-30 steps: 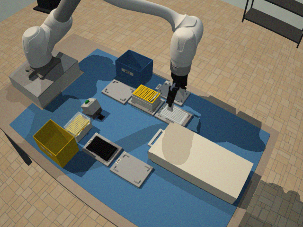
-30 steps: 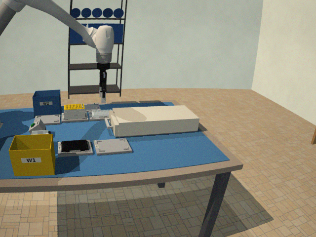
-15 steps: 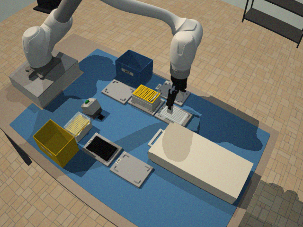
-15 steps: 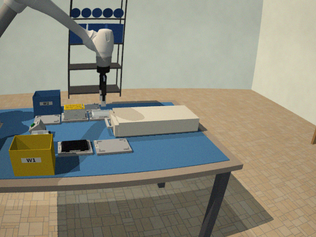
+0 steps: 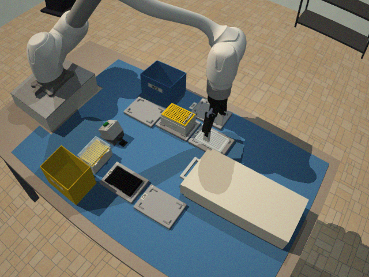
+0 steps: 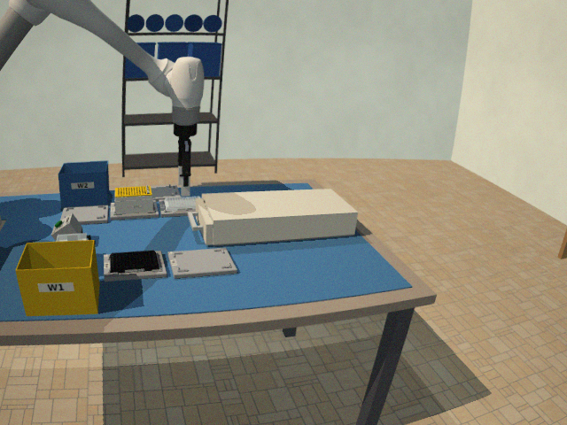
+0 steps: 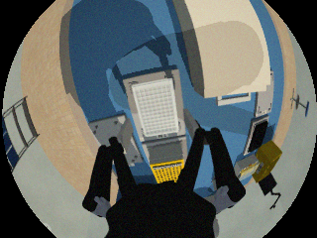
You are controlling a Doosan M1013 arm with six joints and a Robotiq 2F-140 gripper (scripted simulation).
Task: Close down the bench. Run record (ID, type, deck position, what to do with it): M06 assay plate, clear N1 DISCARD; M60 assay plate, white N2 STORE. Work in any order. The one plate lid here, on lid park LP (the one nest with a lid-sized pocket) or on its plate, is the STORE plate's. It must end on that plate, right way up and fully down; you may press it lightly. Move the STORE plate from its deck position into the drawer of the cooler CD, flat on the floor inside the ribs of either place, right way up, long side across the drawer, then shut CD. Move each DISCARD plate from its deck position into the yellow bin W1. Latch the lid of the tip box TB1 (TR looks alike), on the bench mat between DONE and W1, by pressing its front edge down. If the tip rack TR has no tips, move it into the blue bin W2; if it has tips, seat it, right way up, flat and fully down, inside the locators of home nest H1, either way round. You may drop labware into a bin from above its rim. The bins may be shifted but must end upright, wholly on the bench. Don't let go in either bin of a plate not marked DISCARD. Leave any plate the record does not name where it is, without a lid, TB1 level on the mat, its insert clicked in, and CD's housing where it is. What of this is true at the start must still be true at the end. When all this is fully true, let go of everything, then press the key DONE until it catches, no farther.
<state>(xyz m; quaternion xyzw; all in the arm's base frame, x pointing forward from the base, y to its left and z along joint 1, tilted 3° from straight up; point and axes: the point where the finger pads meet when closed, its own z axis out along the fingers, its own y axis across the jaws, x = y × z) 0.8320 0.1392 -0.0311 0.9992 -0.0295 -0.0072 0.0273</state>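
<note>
From the top view, my black two-finger gripper (image 5: 206,137) hung straight down over the white lidded assay plate (image 5: 215,140) seated in its grey nest; its fingers stood partly apart with nothing between them; whether the tips touched the plate I could not tell. Just to the gripper's left sat the grey tip rack with the yellow perforated top (image 5: 177,118); behind the gripper lay a bare grey nest (image 5: 223,120); beyond the rack stood the open blue bin (image 5: 163,81); just in front of the gripper began the long cream cooler (image 5: 244,199) with its drawer handle (image 5: 188,167). Well off toward the near left corner stood the open yellow bin (image 5: 67,175), the clear-lidded tip box (image 5: 95,153) just beside it, the grey key block with a green button (image 5: 110,128), a black plate in a nest (image 5: 123,180) and another bare nest (image 5: 160,206).

From the exterior view, the gripper (image 6: 185,181) hung above the white plate (image 6: 179,203), tips apart from it; the cooler (image 6: 279,214) lay just to its right.

From the wrist view, my fingers framed open air; the white plate (image 7: 157,109) lay below and ahead of them, the rack's yellow top (image 7: 166,173) nearer my palm.
</note>
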